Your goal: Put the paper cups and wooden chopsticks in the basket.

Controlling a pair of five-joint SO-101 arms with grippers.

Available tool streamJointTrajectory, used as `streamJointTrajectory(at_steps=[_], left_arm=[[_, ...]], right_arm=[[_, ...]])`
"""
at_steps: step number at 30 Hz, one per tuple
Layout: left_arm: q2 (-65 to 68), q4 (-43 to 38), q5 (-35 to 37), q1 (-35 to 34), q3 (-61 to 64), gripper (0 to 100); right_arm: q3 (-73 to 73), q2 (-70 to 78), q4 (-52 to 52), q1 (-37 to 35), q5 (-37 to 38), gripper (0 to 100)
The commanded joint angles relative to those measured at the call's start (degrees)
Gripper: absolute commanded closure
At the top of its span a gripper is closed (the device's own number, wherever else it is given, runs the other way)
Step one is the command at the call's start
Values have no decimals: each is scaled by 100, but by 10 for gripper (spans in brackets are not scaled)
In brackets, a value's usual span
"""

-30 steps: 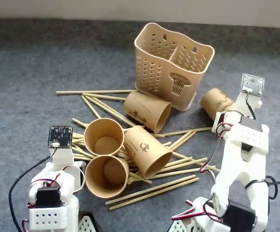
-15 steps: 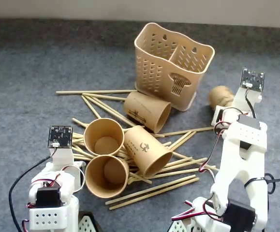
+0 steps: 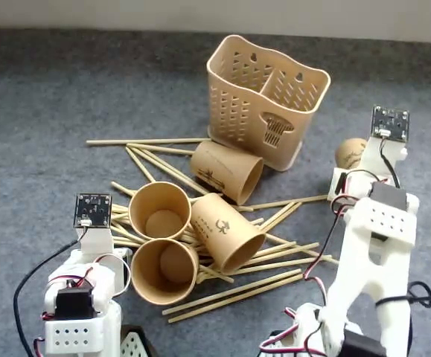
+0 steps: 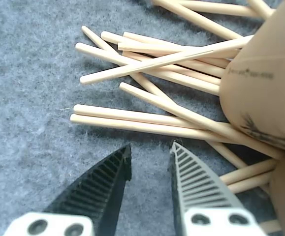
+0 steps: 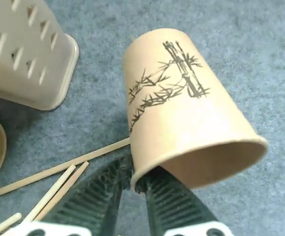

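Field: Shifted to the right over the past second, the paper cup (image 5: 181, 113) now shows from above as a rounded tan patch just beyond the right arm's wrist. A second ago it lay on its side with its print in plain sight.

Desk: Who has hold of it?

Field: The right gripper (image 5: 135, 172). Its fingers are pinched on the rim at the cup's mouth, one inside and one outside. The cup is tilted, with its base pointing away from the wrist and a bamboo print on its side.

Desk: Where does it sit against the basket?

Field: Just right of the basket (image 3: 267, 104), near its right-hand corner and apart from it. Whether the cup is off the carpet, I cannot tell.

Desk: And the basket itself?

Field: It stands upright at the far centre of the grey carpet (image 3: 51, 97) and has two compartments.

Desk: What else is in the frame?

Field: Four cups (image 3: 226, 232) lie in the middle. One is on its side just on the near side of the basket. Two on the left have their mouths turned to the high camera, and a fourth lies on its side to their right. They rest among a scatter of wooden chopsticks (image 3: 237, 286) that spreads from the basket's left corner toward the near edge.

Desk: What about the left arm?

Field: It is at the near left. The left gripper (image 4: 149, 152) has its fingers parted by a narrow gap over the carpet, just short of the nearest chopsticks, with a cup's side close by.
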Motion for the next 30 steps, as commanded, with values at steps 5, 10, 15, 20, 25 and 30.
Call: streamJointTrajectory(at_steps=[5,10,15,20,25,30], left_arm=[[-40,9,0,4,110,863],[-40,9,0,4,110,863],[-40,9,0,4,110,863],[-40,9,0,4,110,863],[-40,9,0,4,110,863],[-40,9,0,4,110,863]], right_arm=[[-1209,-954,1525,-57,853,992],[-2316,-1095,2484,-66,1407,992],[-3371,-1095,3187,-66,1758,992],[-3881,-1086,3301,-66,2101,992],[-4215,-1086,3301,-330,2409,992],[-4637,-1086,3169,-875,2435,992]])
